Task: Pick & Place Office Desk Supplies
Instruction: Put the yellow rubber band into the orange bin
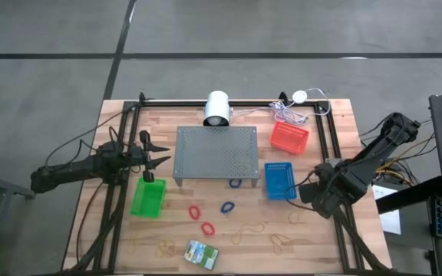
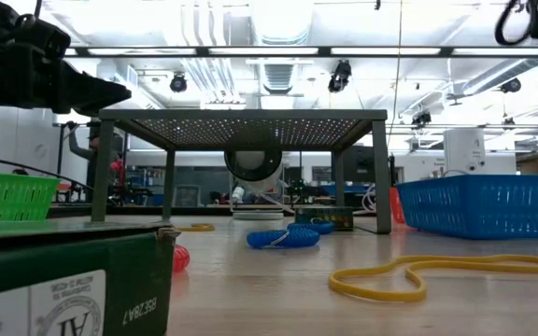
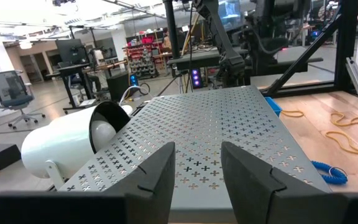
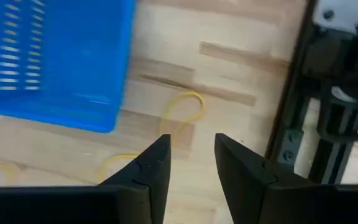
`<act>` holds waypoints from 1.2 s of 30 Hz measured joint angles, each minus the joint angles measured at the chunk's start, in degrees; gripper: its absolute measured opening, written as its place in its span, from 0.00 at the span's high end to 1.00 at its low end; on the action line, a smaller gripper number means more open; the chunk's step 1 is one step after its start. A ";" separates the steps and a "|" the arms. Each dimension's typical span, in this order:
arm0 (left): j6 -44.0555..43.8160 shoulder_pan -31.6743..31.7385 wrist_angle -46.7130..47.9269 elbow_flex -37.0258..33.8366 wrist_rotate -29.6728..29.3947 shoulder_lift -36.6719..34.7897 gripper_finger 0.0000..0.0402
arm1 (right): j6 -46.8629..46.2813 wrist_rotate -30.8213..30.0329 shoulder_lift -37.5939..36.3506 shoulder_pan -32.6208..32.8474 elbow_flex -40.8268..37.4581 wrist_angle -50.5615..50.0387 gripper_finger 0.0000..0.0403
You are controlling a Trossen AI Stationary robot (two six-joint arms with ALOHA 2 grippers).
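The supplies lie loose on the wooden table: two red bands [image 1: 195, 211], two blue bands [image 1: 227, 207], tan rubber bands [image 1: 252, 228] and the green-and-yellow crayon box [image 1: 202, 253] near the front edge. My right gripper [image 4: 191, 149] points down and stands open above the table, just right of the blue basket [image 1: 279, 180]. A tan rubber band [image 4: 183, 112] lies on the wood just beyond its fingertips, and nothing is between them. My left gripper [image 1: 156, 161] waits open and level at the left end of the grey perforated stand [image 3: 229, 130].
A green basket [image 1: 148, 198] sits at the left, a red basket [image 1: 289, 136] at the far right, and a white cylinder [image 1: 217, 109] behind the stand. Black frame rails [image 4: 303, 124] run along the table's right side, close to my right gripper.
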State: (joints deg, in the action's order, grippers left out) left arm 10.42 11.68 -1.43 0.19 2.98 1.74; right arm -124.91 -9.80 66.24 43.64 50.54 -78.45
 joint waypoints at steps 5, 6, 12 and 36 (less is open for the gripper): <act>0.01 0.02 0.00 -0.02 0.00 0.00 0.67 | -3.52 0.94 0.00 0.00 -5.73 5.18 0.67; 0.01 0.01 0.01 -0.01 0.02 -0.01 0.67 | -4.26 0.96 0.00 0.00 -6.95 6.62 0.68; 0.02 0.00 0.00 0.00 0.00 0.00 0.67 | -6.31 1.03 0.13 0.00 -12.76 14.53 0.68; 0.02 0.02 0.00 -0.02 0.02 -0.01 0.67 | -8.50 2.56 11.97 -2.03 -17.22 23.60 0.69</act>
State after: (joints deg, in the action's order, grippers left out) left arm 10.43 11.70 -1.43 0.16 3.00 1.73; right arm -133.41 -7.25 78.21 41.61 33.32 -54.85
